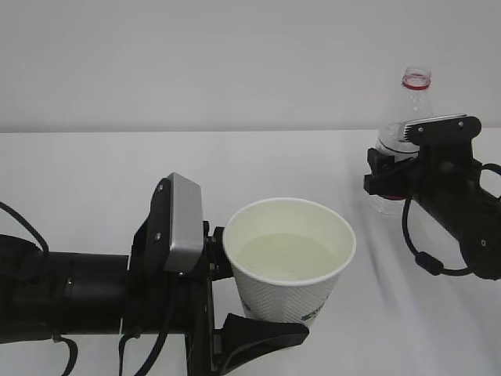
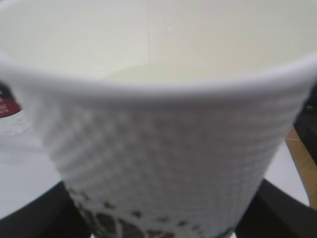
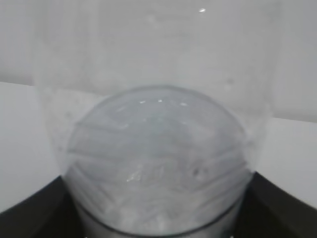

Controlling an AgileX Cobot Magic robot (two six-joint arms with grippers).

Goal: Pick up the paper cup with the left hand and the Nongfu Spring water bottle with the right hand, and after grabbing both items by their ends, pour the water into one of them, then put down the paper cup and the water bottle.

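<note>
The white paper cup [image 1: 286,301] is upright in my left gripper [image 1: 250,294], which is shut on its lower wall. Clear water [image 1: 286,254] lies in the cup. In the left wrist view the cup [image 2: 163,148] fills the frame, with my left gripper [image 2: 161,218] at both of its lower sides. At the right, the capless Nongfu Spring water bottle [image 1: 415,98] stands upright with my right gripper [image 1: 391,168] around its lower body. In the right wrist view the bottle [image 3: 158,148] sits between the black fingers [image 3: 29,218]. Whether they press on it does not show.
The white table [image 1: 94,172] runs back to a plain white wall. The left arm's grey plate [image 1: 184,223] sits just left of the cup. A black cable [image 1: 427,262] loops under the right arm. A bit of the bottle's red label [image 2: 7,104] shows at the left wrist view's edge.
</note>
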